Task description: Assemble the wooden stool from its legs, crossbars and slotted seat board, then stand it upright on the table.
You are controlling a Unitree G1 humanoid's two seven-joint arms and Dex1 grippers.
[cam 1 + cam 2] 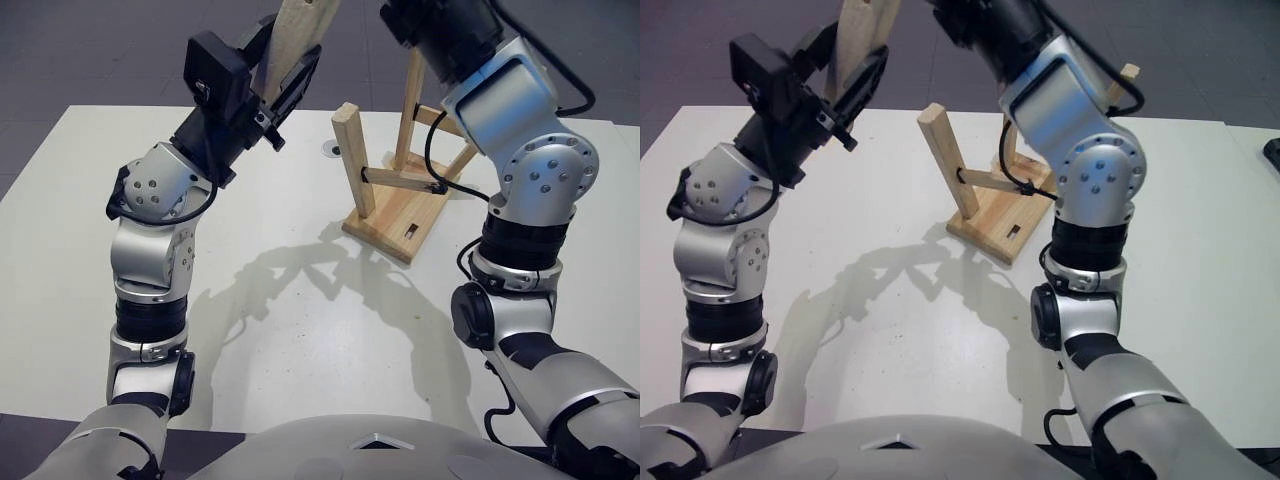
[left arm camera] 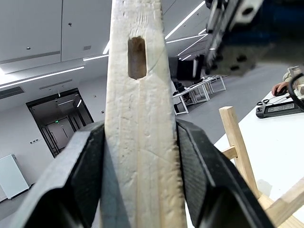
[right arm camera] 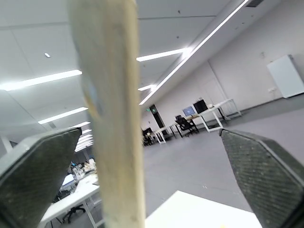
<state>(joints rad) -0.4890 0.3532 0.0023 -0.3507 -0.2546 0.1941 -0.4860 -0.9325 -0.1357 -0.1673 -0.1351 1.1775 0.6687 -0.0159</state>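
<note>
An open-plan office: long ceiling strip lights (image 3: 161, 54), rows of desks (image 3: 211, 113) with monitors (image 3: 196, 105) (grey floor (image 3: 190, 161)).

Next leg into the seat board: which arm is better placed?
Left. The left end effector is shut on the loose leg, raised over the table. The right end effector is open around the same leg, so it looks better used to steady that.

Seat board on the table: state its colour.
The seat board is pale natural wood, clearest in left eye view.
</note>
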